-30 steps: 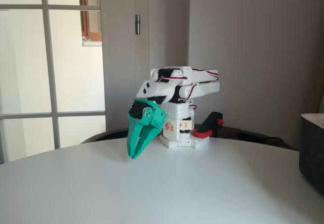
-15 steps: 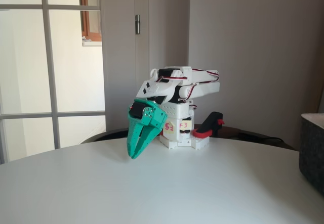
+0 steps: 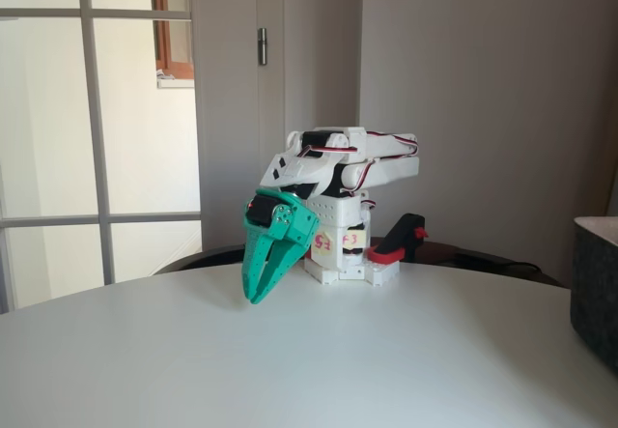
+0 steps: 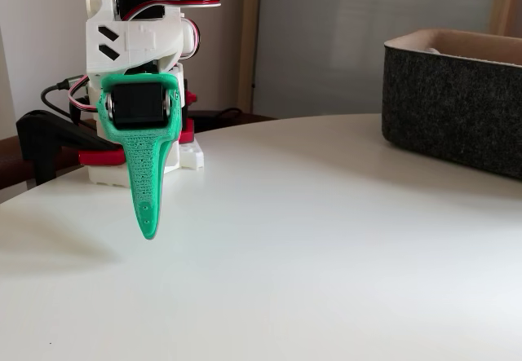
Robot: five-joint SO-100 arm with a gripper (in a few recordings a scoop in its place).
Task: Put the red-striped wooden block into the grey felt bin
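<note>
The red-striped wooden block is out of view. The grey felt bin (image 3: 599, 288) stands at the right edge of the white table, and its dark fuzzy wall and pale rim also show in a fixed view (image 4: 457, 108) at the upper right. My arm is folded over its white base. The green gripper (image 3: 255, 298) hangs tip-down just above the table, left of the base, far from the bin. Its fingers meet at the tips with nothing between them. Side-on in a fixed view, the gripper (image 4: 147, 232) hovers just off the tabletop.
The round white table (image 3: 290, 370) stretches out in front of the arm base (image 3: 343, 254). A red and black clamp (image 3: 401, 238) sits beside the base. Behind the table are a glazed door and a grey wall.
</note>
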